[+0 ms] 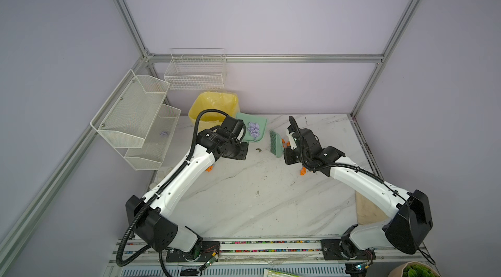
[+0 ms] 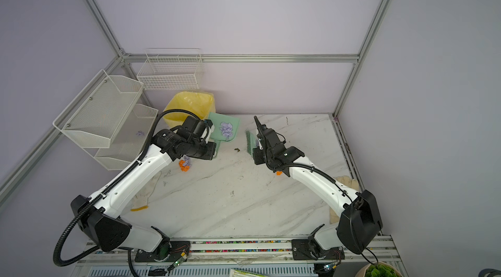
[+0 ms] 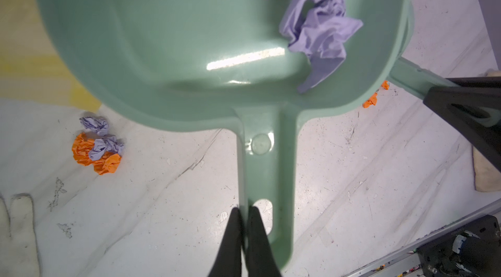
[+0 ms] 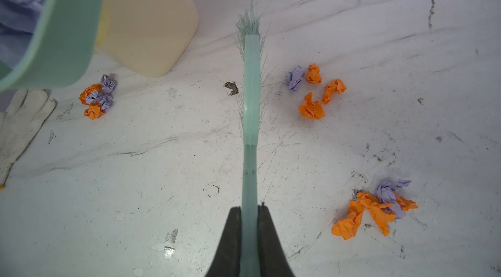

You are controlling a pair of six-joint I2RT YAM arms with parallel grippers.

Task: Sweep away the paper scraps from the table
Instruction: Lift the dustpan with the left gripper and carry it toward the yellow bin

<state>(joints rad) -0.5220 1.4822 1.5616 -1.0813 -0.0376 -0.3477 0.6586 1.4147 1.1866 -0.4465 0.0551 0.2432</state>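
Observation:
My left gripper (image 3: pixel 245 212) is shut on the handle of the green dustpan (image 3: pixel 162 45), which sits next to the yellow bin with lilac paper scraps (image 3: pixel 317 23) inside it. My right gripper (image 4: pixel 250 210) is shut on the handle of a green brush (image 4: pixel 252 77), bristles pointing down over the table (image 1: pixel 257 207). Orange and lilac paper scraps lie in three clusters: one by the left arm (image 2: pixel 184 164), one just right of the brush (image 4: pixel 314 91), one under the right arm (image 4: pixel 376 207). In both top views the wrists hide the fingers.
A yellow-lined bin (image 1: pixel 214 104) stands at the back left of the table. White mesh shelves (image 1: pixel 135 118) with one lilac wad (image 1: pixel 164 133) and a wire basket (image 1: pixel 195 72) hang on the walls. White gloves lie at the left (image 2: pixel 143 194) and right (image 2: pixel 347 180) edges. A dark speck (image 1: pixel 258 149) lies beside the brush.

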